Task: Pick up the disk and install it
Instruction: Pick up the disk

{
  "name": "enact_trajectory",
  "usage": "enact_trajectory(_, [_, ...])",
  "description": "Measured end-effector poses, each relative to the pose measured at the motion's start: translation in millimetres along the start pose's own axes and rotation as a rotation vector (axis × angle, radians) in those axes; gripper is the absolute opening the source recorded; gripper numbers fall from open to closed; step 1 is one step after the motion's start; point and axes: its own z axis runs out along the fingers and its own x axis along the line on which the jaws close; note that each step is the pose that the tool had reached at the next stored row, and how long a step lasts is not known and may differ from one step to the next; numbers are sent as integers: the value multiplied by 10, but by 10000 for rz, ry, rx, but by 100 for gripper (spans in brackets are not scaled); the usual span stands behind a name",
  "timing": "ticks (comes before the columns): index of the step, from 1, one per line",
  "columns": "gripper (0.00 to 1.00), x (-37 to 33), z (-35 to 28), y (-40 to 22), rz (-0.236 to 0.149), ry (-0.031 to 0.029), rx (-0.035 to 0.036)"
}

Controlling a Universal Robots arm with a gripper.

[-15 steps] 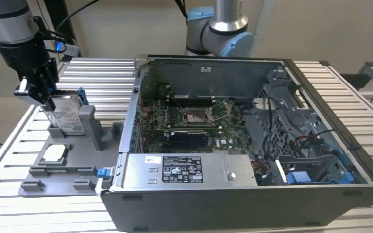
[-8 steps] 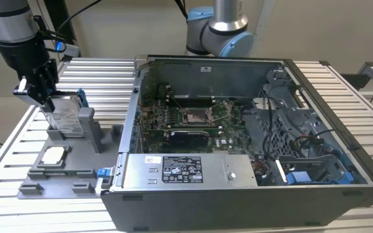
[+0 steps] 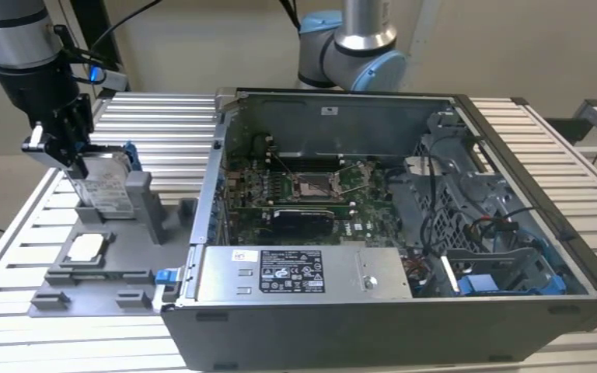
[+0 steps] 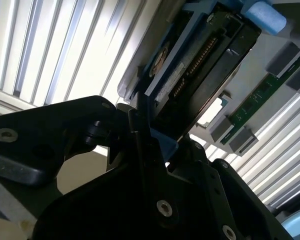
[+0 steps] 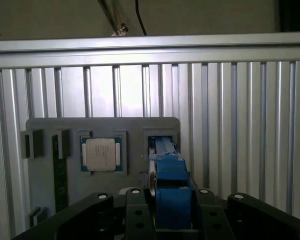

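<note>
The disk [image 3: 106,183] stands on edge in a slot of the grey tray [image 3: 122,272] at the exterior view's left, silver with a blue bracket along its side. My gripper [image 3: 74,155] comes down on its upper end from above. In the first wrist view the black fingers [image 5: 136,202] flank the blue bracket of the disk [image 5: 171,185] and press against it. In the second wrist view the disk [image 4: 205,65] shows its dark connector edge just past the gripper [image 4: 155,135], which is shut on it. Its lower end still sits at the holder slot.
An open computer case [image 3: 382,233] lies at the exterior view's right of the tray, with a motherboard, a grey box with a white label [image 3: 288,272] and blue drive-bay parts [image 3: 485,284]. A square chip [image 3: 84,249] rests on the tray. Another arm's base [image 3: 350,47] stands behind the case.
</note>
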Motion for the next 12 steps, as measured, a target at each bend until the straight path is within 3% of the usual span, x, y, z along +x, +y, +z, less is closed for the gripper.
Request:
enact_trajectory(5, [0, 1, -9, 1, -1, -8, 0])
enact_trajectory(12, [0, -1, -94, 2, 0, -7, 0])
